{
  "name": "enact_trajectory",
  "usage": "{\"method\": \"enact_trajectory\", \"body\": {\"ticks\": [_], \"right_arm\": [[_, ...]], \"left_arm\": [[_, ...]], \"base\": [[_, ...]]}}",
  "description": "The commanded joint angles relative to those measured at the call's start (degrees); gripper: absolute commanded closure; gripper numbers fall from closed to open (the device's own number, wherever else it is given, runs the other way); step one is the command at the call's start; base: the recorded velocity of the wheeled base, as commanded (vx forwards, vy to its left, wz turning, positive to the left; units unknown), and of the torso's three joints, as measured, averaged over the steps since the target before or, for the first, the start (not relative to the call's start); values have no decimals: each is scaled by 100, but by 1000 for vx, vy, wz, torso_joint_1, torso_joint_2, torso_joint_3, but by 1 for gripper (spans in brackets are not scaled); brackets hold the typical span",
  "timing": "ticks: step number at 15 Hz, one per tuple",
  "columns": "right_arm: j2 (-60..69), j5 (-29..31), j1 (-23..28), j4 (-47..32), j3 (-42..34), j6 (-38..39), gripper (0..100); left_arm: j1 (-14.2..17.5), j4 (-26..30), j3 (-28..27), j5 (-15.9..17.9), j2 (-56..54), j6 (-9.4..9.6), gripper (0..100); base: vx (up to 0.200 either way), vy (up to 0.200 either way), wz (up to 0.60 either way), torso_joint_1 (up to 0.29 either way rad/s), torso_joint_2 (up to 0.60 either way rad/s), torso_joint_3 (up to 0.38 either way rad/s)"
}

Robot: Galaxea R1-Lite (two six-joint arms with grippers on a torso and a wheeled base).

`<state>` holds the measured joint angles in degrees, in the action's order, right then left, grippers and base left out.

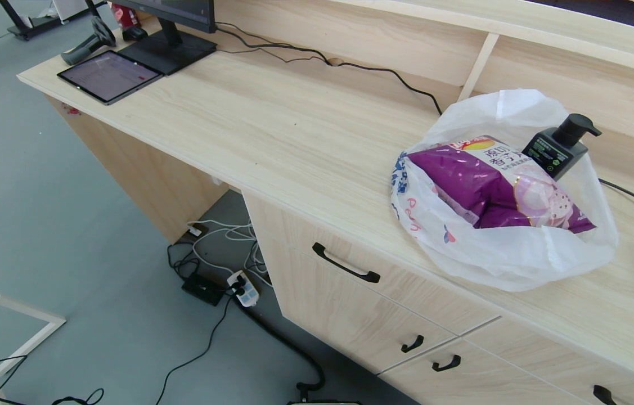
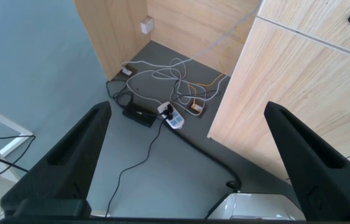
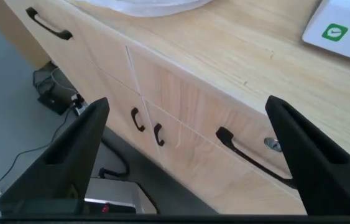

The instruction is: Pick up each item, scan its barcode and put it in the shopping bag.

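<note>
A pale wooden counter (image 1: 271,129) is running across a room with a grey floor (image 1: 41,197). A tablet (image 1: 108,76), a monitor stand (image 1: 167,50) and a handheld scanner (image 1: 89,42) are sitting at the counter's far end, well apart from both pincers. The left pincer (image 2: 187,106) is hanging low over the floor with its fingers spread wide and nothing between them. Beyond its tips a power strip (image 2: 171,117) is lying among loose cables, with the drawer fronts just to one side. The right pincer (image 3: 187,101) is also gaping wide and gripping nothing, and is facing the black drawer handles (image 3: 249,155) under the counter's edge. Past it, on the counter, the white shopping bag (image 1: 519,259) is sitting open. The bag is holding a purple packet (image 1: 474,180) and a black pump bottle (image 1: 558,149).
</note>
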<state>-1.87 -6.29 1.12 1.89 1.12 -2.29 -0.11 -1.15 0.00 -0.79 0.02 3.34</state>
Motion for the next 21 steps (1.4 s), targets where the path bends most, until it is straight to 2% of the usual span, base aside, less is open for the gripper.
{"method": "enact_trajectory", "body": {"ticks": [1,4,10,13,16,21], "right_arm": [[-16,119,-15,-75,-112,-34,0],[-385,198,-42,-171,-112,27,0],[187,207,-68,-180,-112,71,0],[178,225,-68,-180,-112,89,0],[178,225,-68,-180,-112,62,0],[187,216,-68,-180,-112,71,0]], "left_arm": [[2,0,0,0,-2,0,0],[2,0,0,0,-2,9,0],[2,-8,0,-9,-2,-79,0],[2,-8,0,-9,-2,-62,0],[2,-8,0,-9,-2,-211,0],[2,-8,0,-9,-2,-211,0]], "base": [[0,0,0,0,0,0],[0,0,0,0,0,0],[0,0,0,0,0,0],[0,0,0,0,0,0],[0,0,0,0,0,0],[0,0,0,0,0,0]]}}
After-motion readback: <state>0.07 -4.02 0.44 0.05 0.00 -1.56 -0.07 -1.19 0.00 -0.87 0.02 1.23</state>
